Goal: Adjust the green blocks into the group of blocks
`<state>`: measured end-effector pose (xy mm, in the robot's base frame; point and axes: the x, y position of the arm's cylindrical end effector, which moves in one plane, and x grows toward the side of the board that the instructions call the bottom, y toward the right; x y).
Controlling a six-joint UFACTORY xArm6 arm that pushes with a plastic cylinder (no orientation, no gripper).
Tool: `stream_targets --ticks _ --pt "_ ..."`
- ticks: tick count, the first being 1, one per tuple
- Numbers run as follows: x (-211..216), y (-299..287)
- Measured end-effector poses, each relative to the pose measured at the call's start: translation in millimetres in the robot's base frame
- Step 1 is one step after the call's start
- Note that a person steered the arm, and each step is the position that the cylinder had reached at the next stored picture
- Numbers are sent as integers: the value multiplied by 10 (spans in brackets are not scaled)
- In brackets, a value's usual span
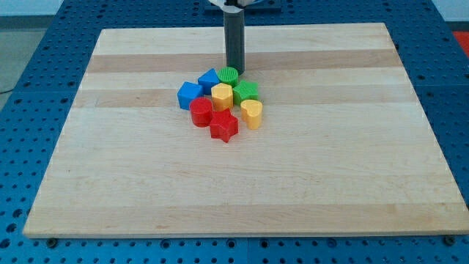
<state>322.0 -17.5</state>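
Note:
My tip (pixel 234 70) stands just above and slightly right of the green round block (pixel 228 75), touching or nearly touching it. That block sits at the top of a tight cluster. A green star-like block (pixel 245 92) lies at the cluster's right. Left of it is a yellow hexagonal block (pixel 222 96). A blue block (pixel 210 79) and a second blue block (pixel 190 94) are on the left. A red round block (pixel 201 112), a red star block (pixel 224 126) and a yellow heart block (pixel 252 114) form the bottom.
The wooden board (pixel 330 161) lies on a blue perforated table (pixel 29 44). The rod's mount (pixel 234 4) shows at the view's top edge.

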Motion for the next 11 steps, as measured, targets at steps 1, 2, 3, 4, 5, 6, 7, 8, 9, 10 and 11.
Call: stream_targets --ticks 1,2,3,4,5,6,7,8,9,10,11 --pt "7 -10" --pt "7 -14" --pt "7 -17" --pt "20 -22" --pt "22 -28" --pt "22 -45" --pt "22 -45" --pt "22 -54" --pt "34 -57" --pt "35 -57" --pt "23 -95"
